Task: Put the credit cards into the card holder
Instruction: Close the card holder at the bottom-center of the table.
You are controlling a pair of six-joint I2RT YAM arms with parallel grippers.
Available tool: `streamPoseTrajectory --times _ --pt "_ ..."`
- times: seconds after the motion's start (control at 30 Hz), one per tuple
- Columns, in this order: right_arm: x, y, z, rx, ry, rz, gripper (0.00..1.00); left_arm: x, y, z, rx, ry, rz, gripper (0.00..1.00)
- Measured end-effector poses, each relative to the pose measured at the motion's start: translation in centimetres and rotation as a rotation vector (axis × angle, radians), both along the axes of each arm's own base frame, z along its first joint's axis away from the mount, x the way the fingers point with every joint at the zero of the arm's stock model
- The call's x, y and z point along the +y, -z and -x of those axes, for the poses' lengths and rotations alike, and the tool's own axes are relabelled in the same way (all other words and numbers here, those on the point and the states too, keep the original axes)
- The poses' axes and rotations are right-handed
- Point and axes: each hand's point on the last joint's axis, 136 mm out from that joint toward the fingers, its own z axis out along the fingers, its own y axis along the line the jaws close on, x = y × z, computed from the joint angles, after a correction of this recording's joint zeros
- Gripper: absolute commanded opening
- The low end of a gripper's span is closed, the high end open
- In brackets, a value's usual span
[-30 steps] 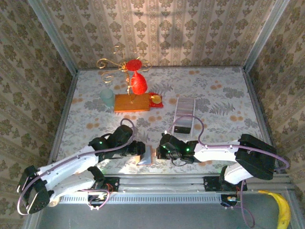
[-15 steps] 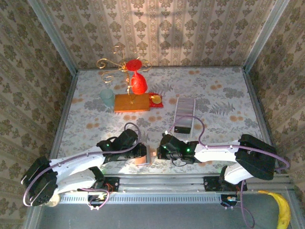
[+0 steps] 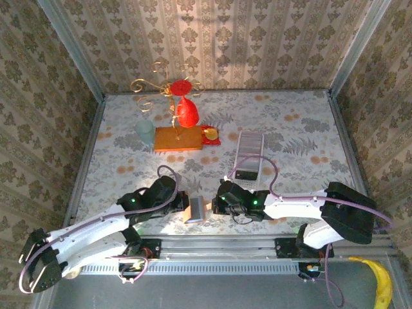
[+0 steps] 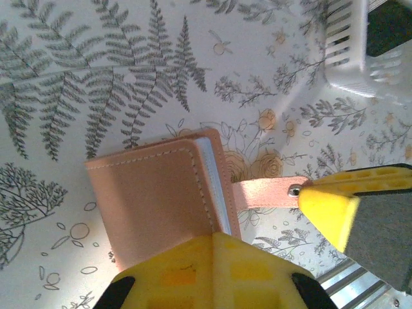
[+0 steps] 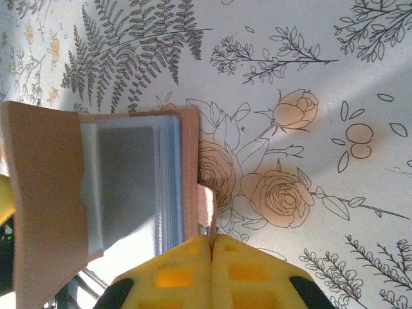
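The tabletop is walled on three sides by patterned panels, with metal corner posts at 11 and 1 o'clock and a metal rail along the near edge at 6 o'clock. The widest stretches of bare floral cloth lie toward 3 o'clock, to the right of the white tray, and along the 9 o'clock side below the teal cup. Toward 12 o'clock, the orange wooden block, the red glass and a gold wire ornament crowd the far left of centre.

The card holder sits close to the 6 o'clock rail, with little cloth between it and the edge. It is pinned between the two arms. The left end effector is at its 9 o'clock side and the right end effector at its 3 o'clock side.

In the left wrist view, the yellow fingers are closed over the lower edge of the tan cover. The strap with its snap runs out toward the other arm's yellow and grey finger. In the right wrist view, those fingers are pressed together on the strap. The holder stands open there, with the cover raised at 9 o'clock and clear sleeves showing inside.

The credit cards lie stacked in the white tray, at about 1 o'clock from the holder and well apart from both end effectors.
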Motion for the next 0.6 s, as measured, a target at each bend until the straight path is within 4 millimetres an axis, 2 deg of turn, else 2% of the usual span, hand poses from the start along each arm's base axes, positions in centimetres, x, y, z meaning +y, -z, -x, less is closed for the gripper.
streamPoseTrajectory --times 0.13,0.2,0.37,0.6 --pt "0.0 0.0 0.0 0.001 0.000 0.001 0.00 0.9 -0.5 0.0 -0.018 -0.029 0.016 0.00" --pt "0.0 0.0 0.0 0.000 0.000 0.001 0.00 1.2 -0.1 0.2 -0.013 -0.040 0.019 0.00" --pt "0.0 0.0 0.0 -0.001 -0.001 0.001 0.17 2.6 2.1 1.1 0.044 -0.070 -0.035 0.00" --pt "0.0 0.0 0.0 -0.007 -0.010 0.005 0.17 2.9 2.6 1.3 0.065 -0.097 -0.033 0.00"
